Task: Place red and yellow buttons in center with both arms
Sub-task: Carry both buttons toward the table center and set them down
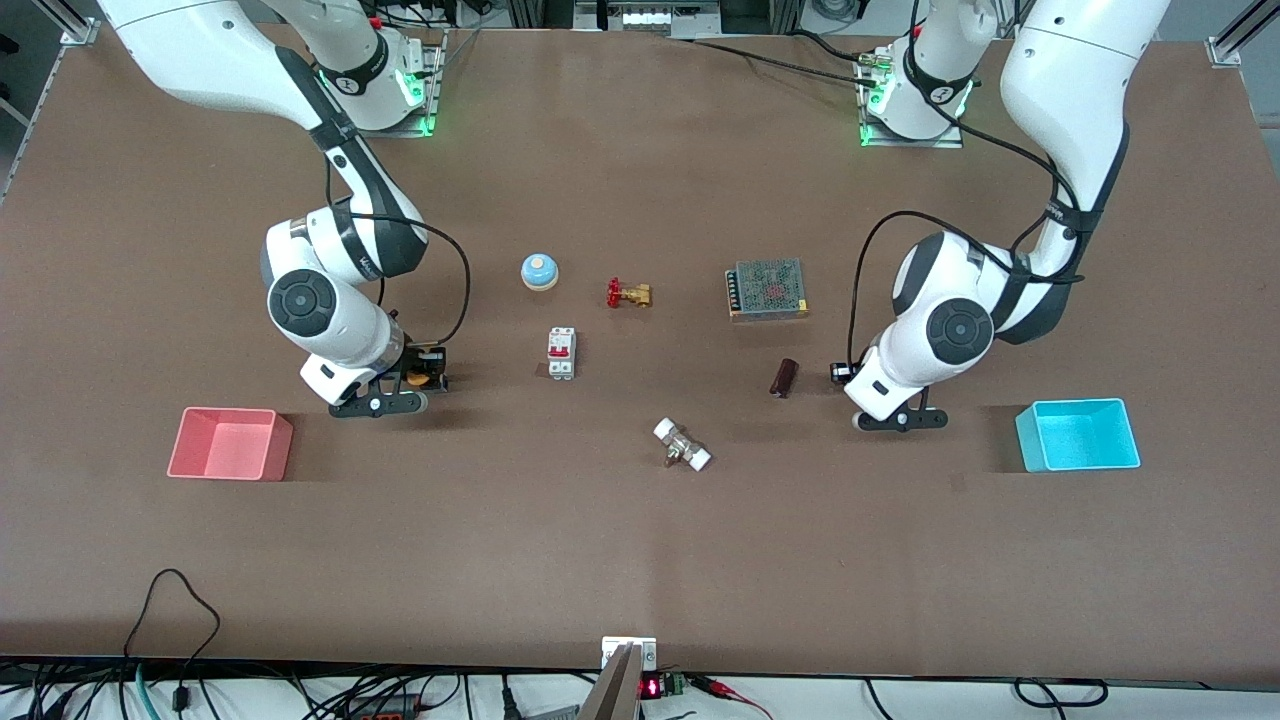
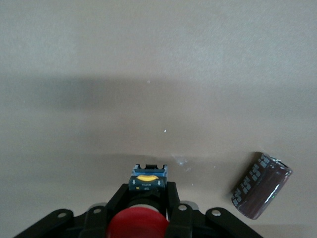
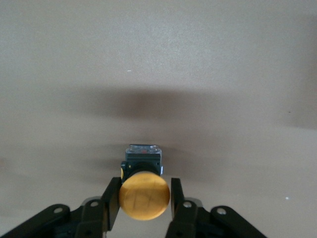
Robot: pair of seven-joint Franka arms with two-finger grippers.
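The red button (image 2: 137, 224) shows in the left wrist view, its black body and blue base (image 2: 147, 179) between the fingers. My left gripper (image 2: 146, 191) is shut on that body, a little above the tabletop (image 1: 640, 540). In the front view the left gripper (image 1: 846, 375) hides the red cap. The yellow button (image 3: 144, 195) stands between the fingers of my right gripper (image 3: 145, 183), which is closed on it, holding it above the table. In the front view the yellow button (image 1: 418, 376) shows at my right gripper (image 1: 425, 378), near the pink tray.
A dark capacitor (image 1: 784, 378) lies close beside my left gripper and shows in its wrist view (image 2: 261, 186). Mid-table are a blue bell (image 1: 539, 271), brass valve (image 1: 628, 294), white breaker (image 1: 561, 353), metal power supply (image 1: 767, 289) and white-capped part (image 1: 682, 445). Pink tray (image 1: 228, 444), cyan tray (image 1: 1078, 435).
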